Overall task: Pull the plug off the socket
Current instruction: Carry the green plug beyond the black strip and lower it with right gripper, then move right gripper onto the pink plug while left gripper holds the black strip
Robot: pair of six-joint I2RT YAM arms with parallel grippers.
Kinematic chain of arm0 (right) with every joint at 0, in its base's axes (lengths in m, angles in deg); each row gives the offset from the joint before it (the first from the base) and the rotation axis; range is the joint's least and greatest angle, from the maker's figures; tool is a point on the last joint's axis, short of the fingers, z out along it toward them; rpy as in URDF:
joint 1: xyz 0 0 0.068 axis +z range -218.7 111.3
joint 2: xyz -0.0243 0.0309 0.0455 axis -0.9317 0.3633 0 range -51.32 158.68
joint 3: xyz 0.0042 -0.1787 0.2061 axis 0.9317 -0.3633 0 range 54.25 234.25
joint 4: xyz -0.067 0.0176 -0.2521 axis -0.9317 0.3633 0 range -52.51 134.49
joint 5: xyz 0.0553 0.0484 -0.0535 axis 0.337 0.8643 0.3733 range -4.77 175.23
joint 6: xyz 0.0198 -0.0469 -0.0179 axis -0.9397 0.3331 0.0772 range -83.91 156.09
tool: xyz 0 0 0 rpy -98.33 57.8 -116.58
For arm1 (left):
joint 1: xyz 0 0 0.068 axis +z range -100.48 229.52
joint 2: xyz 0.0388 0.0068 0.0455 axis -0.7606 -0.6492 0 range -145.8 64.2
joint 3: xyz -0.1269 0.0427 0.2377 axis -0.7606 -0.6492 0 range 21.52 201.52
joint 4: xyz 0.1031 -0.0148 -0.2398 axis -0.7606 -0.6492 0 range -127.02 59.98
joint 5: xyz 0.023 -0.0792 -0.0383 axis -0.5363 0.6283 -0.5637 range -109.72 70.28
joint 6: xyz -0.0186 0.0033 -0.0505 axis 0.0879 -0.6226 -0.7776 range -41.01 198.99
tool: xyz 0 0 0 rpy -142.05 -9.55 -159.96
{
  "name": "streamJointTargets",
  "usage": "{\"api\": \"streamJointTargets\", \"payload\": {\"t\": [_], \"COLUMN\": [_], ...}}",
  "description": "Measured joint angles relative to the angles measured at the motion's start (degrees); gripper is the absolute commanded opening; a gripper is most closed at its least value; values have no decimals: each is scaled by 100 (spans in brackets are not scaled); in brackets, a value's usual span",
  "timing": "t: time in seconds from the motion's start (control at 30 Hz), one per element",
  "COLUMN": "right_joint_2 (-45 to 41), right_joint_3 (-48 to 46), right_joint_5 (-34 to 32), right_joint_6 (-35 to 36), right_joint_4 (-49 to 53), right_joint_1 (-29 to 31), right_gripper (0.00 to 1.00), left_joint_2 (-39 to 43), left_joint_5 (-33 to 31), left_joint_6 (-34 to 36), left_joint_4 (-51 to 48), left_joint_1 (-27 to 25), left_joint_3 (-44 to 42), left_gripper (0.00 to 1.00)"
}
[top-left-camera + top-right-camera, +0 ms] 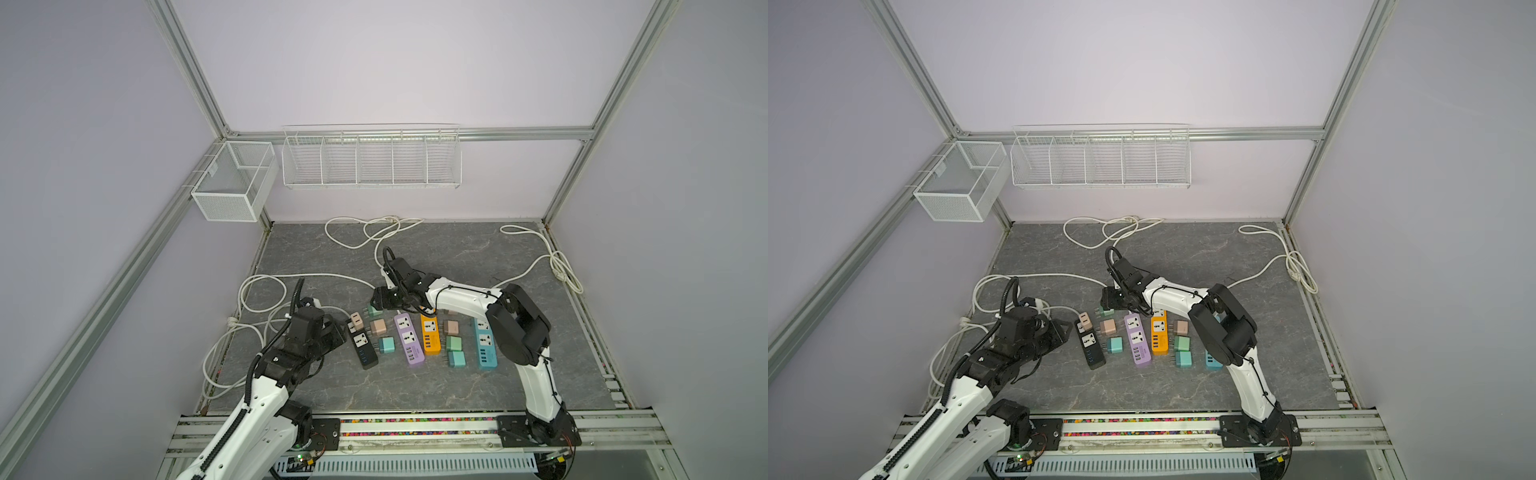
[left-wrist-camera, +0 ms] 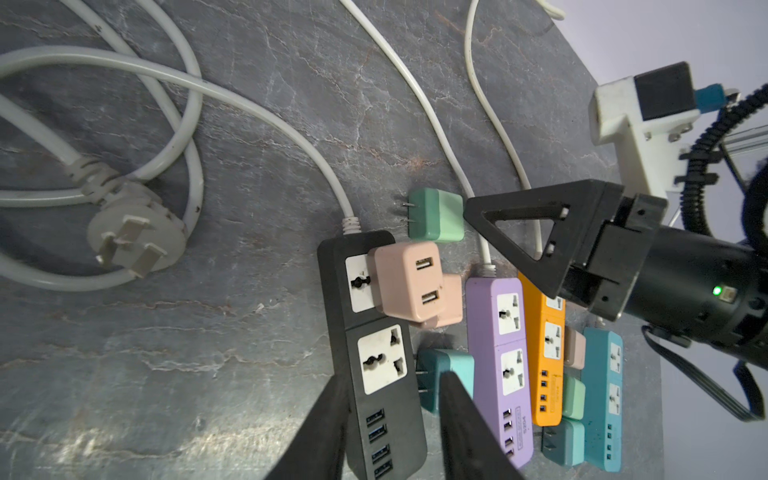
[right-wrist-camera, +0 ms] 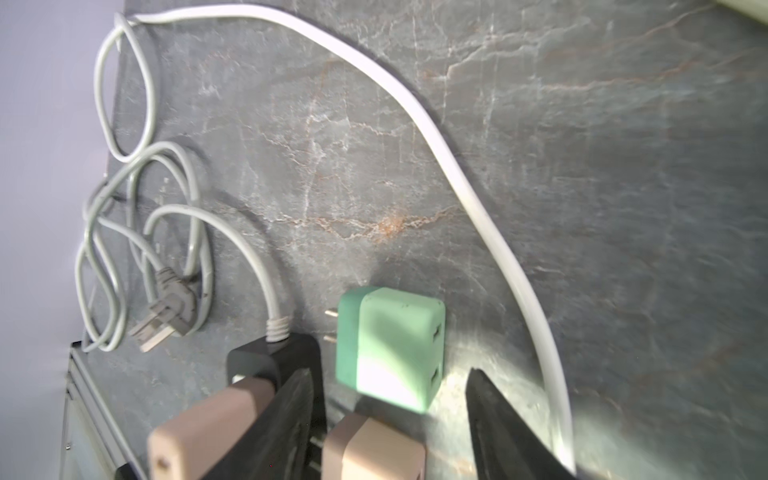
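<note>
Right now my right gripper (image 3: 390, 372) hangs open and empty over the loose green plug (image 3: 399, 349); the pink plug (image 2: 409, 286) sits in the cord-end socket of the black strip (image 2: 399, 415), just beside that gripper, while my left gripper (image 2: 395, 376) hangs open and empty beside the strip

High stereo overviews; wrist close-ups on green plug (image 2: 436, 216)

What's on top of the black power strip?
A pink adapter sits on the cord-end socket of the black power strip, partly covering it. Its prongs are hidden; the second socket is bare.
</note>
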Motion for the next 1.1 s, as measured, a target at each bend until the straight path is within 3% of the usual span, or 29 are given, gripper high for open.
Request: {"api": "streamJointTargets", "payload": {"t": [0.4, 0.77, 1.1], "right_joint_2": [-647, -654, -566], "right_joint_3": [144, 446, 822], "right_joint_5": [-671, -1626, -1871], "right_joint_6": [376, 511, 557], "right_joint_4": [909, 1537, 1740], "right_joint_1": [595, 1384, 1661], "right_gripper": [73, 76, 77], "left_joint_2": [236, 247, 90], "left_joint_5": [-153, -286, -389], "left_joint_6": [-15, -68, -251], "left_joint_4": [-190, -173, 190], "left_joint_1": [0, 0, 96], "left_joint_3": [0, -225, -415], "left_gripper": [40, 40, 40]}}
